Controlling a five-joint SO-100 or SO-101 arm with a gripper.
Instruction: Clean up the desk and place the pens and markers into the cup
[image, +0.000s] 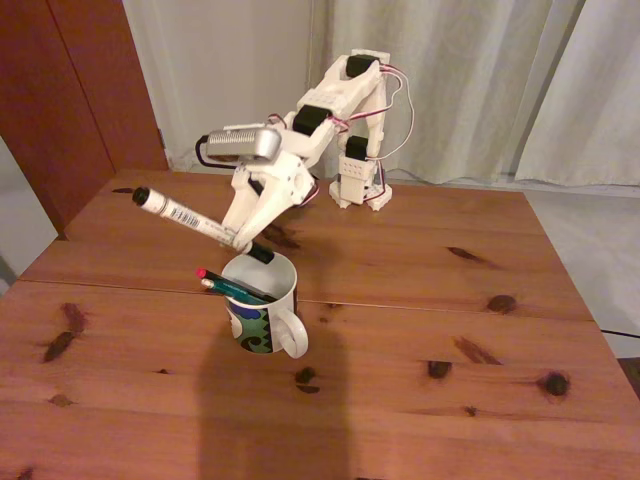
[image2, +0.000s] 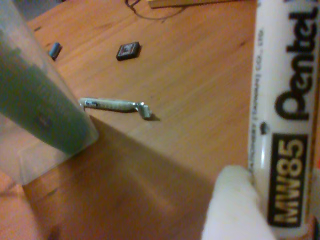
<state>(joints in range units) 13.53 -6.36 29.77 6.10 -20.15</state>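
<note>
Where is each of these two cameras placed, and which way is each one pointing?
Fixed view: stands off the desk's near edge, raised, looking down across the reddish-brown wooden desk at the white patterned ceramic cup and the whole white arm.
Wrist view: rides at the gripper, looking along it at the desk; one white fingertip shows.
Shared: the thick white marker with black print, clamped in the gripper.

White curtains (image: 470, 80) hung behind the desk, and they reached down to its far edge. A dark red-brown wooden door (image: 70, 90) stood at the left in the fixed view. In the wrist view, a small black square thing (image2: 128, 50) lay flat on the wood. Near it lay a thin pale stick (image2: 115, 105) with a bent metal end.
</note>
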